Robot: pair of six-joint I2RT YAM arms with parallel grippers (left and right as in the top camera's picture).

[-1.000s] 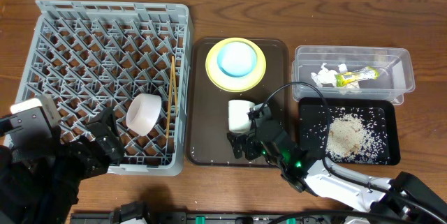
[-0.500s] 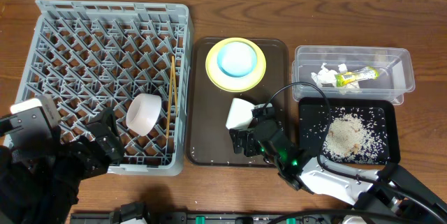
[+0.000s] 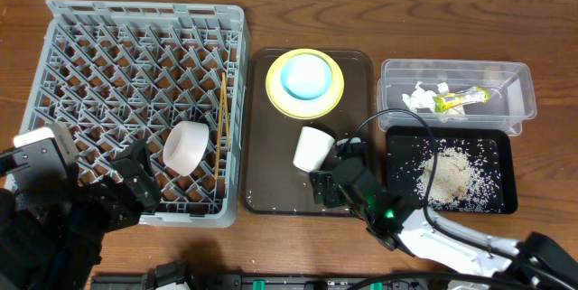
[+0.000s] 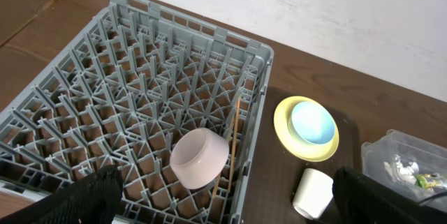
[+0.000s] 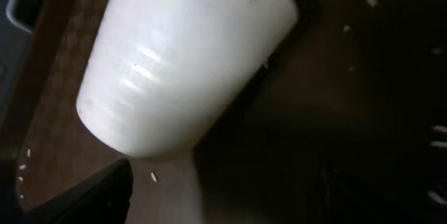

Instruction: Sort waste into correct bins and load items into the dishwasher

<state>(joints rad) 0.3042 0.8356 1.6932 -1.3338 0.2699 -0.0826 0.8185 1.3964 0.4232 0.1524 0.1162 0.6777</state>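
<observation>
The small white cup (image 3: 313, 148) is lying tipped on the large brown serving tray (image 3: 271, 173), just ahead of the right gripper (image 3: 330, 182), its long axis pointing roughly on toward the round yellow plate (image 3: 273, 87). Those jaws are standing apart, gripping nothing; the left gripper (image 3: 140, 182), wide and empty, is hanging well off over the grey lattice dish rack (image 3: 90, 55)

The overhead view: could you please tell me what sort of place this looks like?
Probably a staged dish-clearing bench rather than a real kitchen: a grey dish rack and a brown tray carrying a yellow plate sit on a wooden table, beside a clear tub holding a snack wrapper.
</observation>
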